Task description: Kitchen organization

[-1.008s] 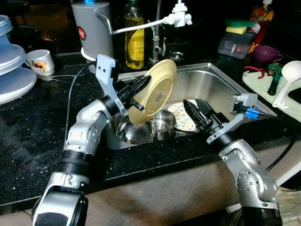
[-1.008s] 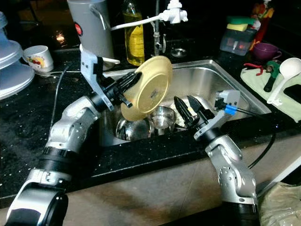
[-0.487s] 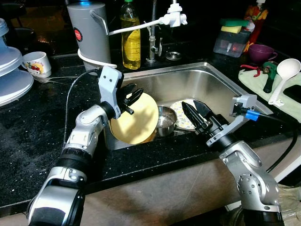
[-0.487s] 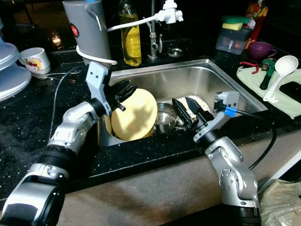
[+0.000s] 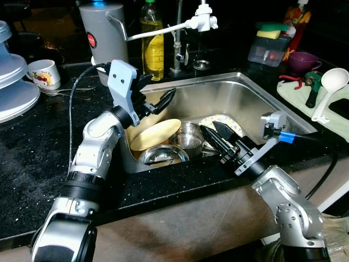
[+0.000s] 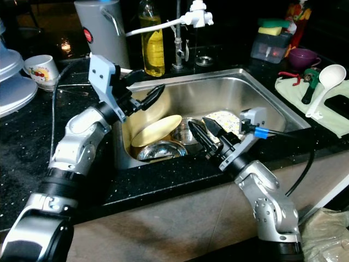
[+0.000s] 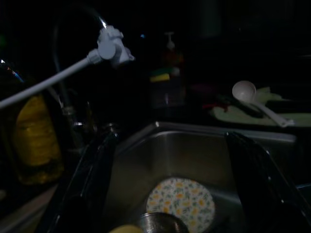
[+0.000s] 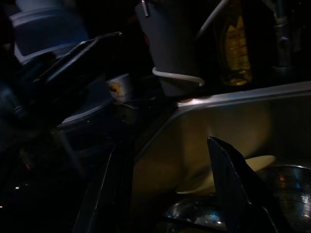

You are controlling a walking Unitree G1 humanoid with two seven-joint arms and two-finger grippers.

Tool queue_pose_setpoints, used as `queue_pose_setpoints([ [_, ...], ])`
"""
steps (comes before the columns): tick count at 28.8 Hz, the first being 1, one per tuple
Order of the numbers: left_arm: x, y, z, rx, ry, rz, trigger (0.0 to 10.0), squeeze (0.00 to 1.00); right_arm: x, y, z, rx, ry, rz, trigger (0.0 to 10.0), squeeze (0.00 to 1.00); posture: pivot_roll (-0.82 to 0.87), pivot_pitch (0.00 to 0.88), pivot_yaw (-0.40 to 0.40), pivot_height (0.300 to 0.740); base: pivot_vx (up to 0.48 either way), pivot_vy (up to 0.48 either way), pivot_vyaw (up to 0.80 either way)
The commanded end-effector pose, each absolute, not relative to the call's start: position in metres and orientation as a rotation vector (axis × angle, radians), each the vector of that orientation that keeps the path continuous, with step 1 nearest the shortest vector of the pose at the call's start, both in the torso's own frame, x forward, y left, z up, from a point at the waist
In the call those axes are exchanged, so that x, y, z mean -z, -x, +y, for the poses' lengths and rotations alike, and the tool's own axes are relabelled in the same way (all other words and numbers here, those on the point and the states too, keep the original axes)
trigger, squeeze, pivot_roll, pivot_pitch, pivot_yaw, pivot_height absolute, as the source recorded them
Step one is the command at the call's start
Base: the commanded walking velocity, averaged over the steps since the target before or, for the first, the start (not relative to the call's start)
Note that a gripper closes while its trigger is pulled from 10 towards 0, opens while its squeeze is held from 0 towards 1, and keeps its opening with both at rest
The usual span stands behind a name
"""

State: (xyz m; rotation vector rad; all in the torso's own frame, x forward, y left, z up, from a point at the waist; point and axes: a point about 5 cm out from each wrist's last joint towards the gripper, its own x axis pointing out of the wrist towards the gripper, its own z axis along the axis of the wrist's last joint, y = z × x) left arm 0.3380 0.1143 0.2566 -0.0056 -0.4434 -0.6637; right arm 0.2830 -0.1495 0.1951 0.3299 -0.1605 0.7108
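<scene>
- Left gripper (image 5: 155, 98): fingers spread, empty, above the sink's left side
- Right gripper (image 5: 214, 134): fingers parted, empty, over the near rim
- Yellow plate (image 5: 155, 134): tilted in the steel sink (image 5: 256, 101), resting on steel bowls (image 5: 163, 154)
- Patterned plate (image 5: 223, 123): tilted in the sink

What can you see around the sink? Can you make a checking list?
Surface: black speckled counter around a steel sink.
Job's things: yellow plate tilted in the sink, steel bowls, patterned plate.
Clutter: oil bottle, grey jug, cup, white ladle.
Grippers: left gripper jaws open above the yellow plate; right gripper jaws open over the sink.
Cables: black cable on the counter.
Surroundings: dark; pale containers, sponge and purple cup seen.
</scene>
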Motion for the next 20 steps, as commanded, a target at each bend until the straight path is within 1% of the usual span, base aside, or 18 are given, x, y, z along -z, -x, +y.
queue_pose_setpoints([
  [1,-0.255,-0.327,0.109,0.668,0.021,-0.427,10.0,0.0,-0.195,-0.282,-0.145,-0.737,-0.348,-0.156,10.0,0.0,-0.08,0.0,-0.014,0.74,0.0,0.0,0.0],
  [4,-0.251,-0.313,0.104,0.662,0.038,-0.412,10.0,0.0,-0.193,-0.284,-0.14,-0.746,-0.365,-0.154,10.0,0.0,-0.07,0.0,-0.019,0.74,-0.17,0.0,0.0],
  [7,-0.247,-0.307,0.1,0.666,0.043,-0.398,10.0,0.0,-0.191,-0.287,-0.136,-0.753,-0.378,-0.15,10.0,0.0,-0.05,0.0,-0.027,0.74,-0.261,0.0,0.0],
  [20,-0.232,-0.29,0.1,0.654,0.048,-0.302,10.0,0.0,-0.186,-0.289,-0.125,-0.775,-0.4,-0.139,10.0,0.0,-0.04,0.0,-0.028,0.74,-0.263,0.0,0.0],
])
